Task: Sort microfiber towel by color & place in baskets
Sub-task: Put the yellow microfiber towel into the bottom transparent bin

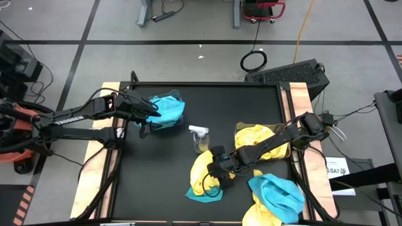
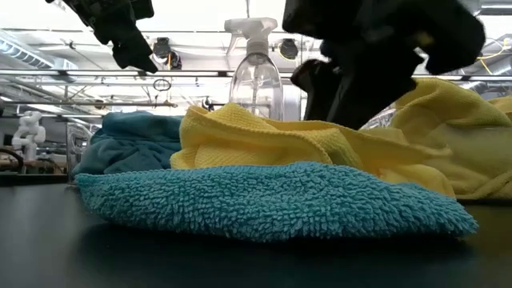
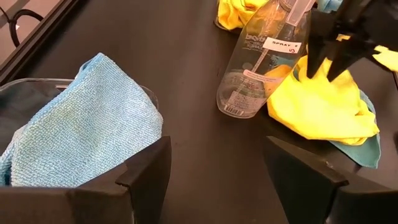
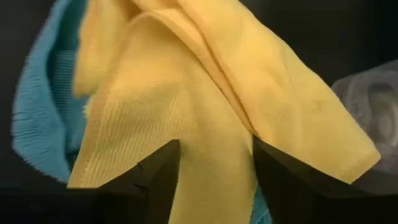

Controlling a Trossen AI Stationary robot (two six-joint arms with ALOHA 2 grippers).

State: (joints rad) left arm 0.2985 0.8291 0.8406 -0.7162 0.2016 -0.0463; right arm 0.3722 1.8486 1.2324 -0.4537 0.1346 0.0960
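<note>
The right arm reaches in across the mat, its right gripper (image 1: 212,177) pressed down on a yellow towel (image 1: 202,168), fingers (image 4: 155,186) set either side of a raised fold, apart and not yet clamped. That towel lies crumpled on a turquoise towel (image 1: 204,194), just beside the spray bottle (image 1: 200,137). The left arm stretches out level; its left gripper (image 1: 151,113) hovers with jaws apart and empty over the left basket (image 1: 157,125), which holds one turquoise towel (image 1: 168,108). The right basket (image 1: 242,133) holds yellow towels (image 1: 257,138). Another turquoise towel (image 1: 276,193) lies over more yellow cloth (image 1: 262,213) at the near edge of the table (image 1: 157,182). Two baskets and one bottle show.
</note>
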